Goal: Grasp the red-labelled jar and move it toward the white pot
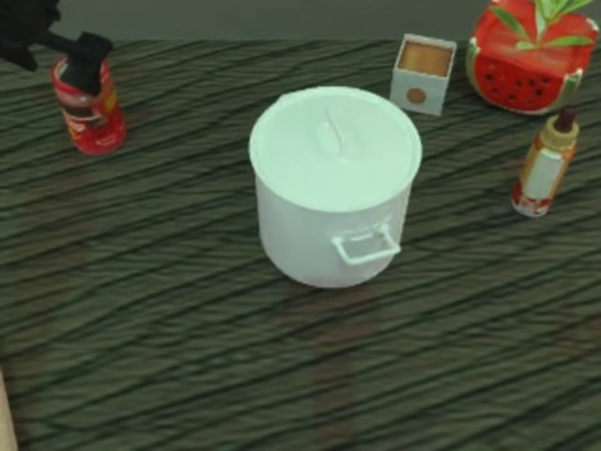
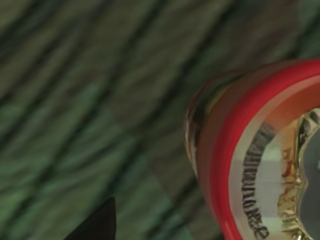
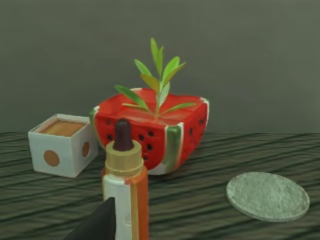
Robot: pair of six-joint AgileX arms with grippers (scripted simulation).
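The red-labelled jar (image 1: pixel 91 111) stands at the far left of the table, well apart from the white pot (image 1: pixel 333 178) in the middle. My left gripper (image 1: pixel 84 54) hangs right over the jar's lid. In the left wrist view the red-rimmed lid (image 2: pixel 260 165) looms very close, and one dark fingertip (image 2: pixel 100 222) sits clear of it with table showing between, so the gripper is open. My right gripper is outside the top view; only one of its fingertips (image 3: pixel 100 222) shows, with nothing held.
A small white box with a brown top (image 1: pixel 423 73) and a watermelon-patterned planter (image 1: pixel 531 58) sit at the back right. A yellow-capped sauce bottle (image 1: pixel 545 162) stands at the right. A flat grey disc (image 3: pixel 267 196) lies near the planter.
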